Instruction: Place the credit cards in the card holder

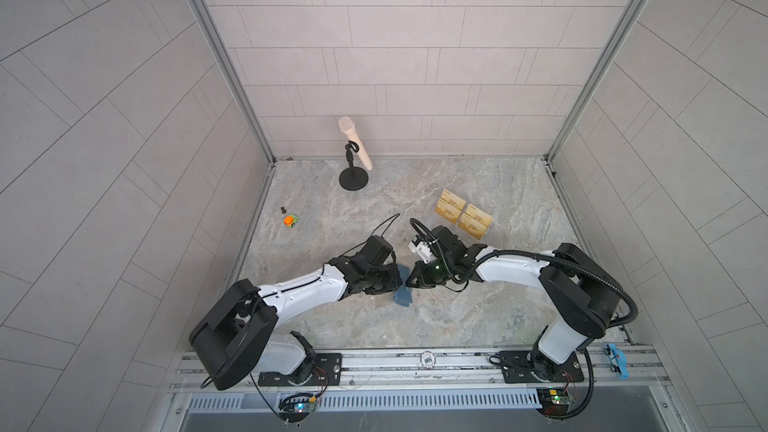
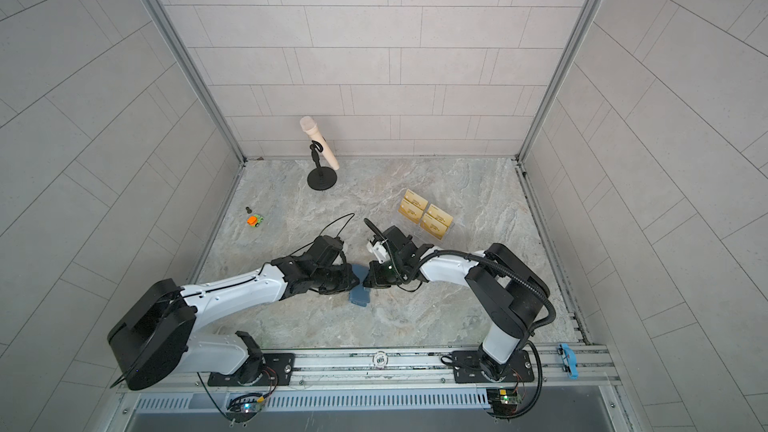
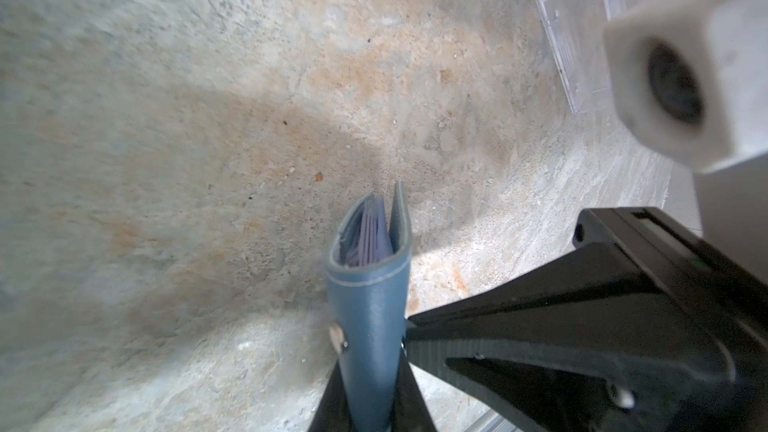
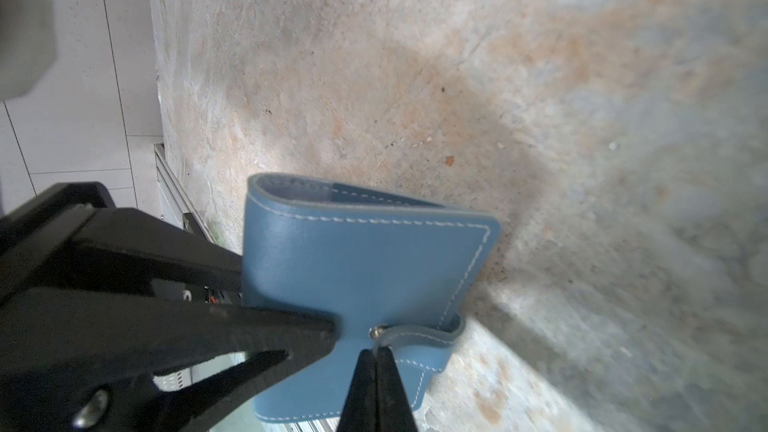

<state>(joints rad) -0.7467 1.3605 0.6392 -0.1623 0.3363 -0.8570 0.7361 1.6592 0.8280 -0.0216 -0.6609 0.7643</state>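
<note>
The slate-blue card holder (image 1: 404, 292) (image 2: 360, 296) is held between both grippers near the table's middle front. My left gripper (image 3: 371, 363) (image 1: 396, 283) is shut across the card holder's (image 3: 370, 305) thickness, beside its snap stud (image 3: 338, 336). The covers gape slightly at the far end and pale sleeves show inside. My right gripper (image 4: 376, 353) (image 1: 410, 282) is shut on the snap tab strap (image 4: 415, 336), right at the stud on the cover (image 4: 361, 259). The credit cards are in view, in the clear stand behind the right arm.
A clear acrylic stand with pale gold cards (image 1: 463, 216) stands behind the right arm. At the back stands a beige microphone on a black stand (image 1: 354, 151). An orange and green toy car (image 1: 291, 221) sits by the left wall. The metal rail (image 1: 415, 361) runs along the front.
</note>
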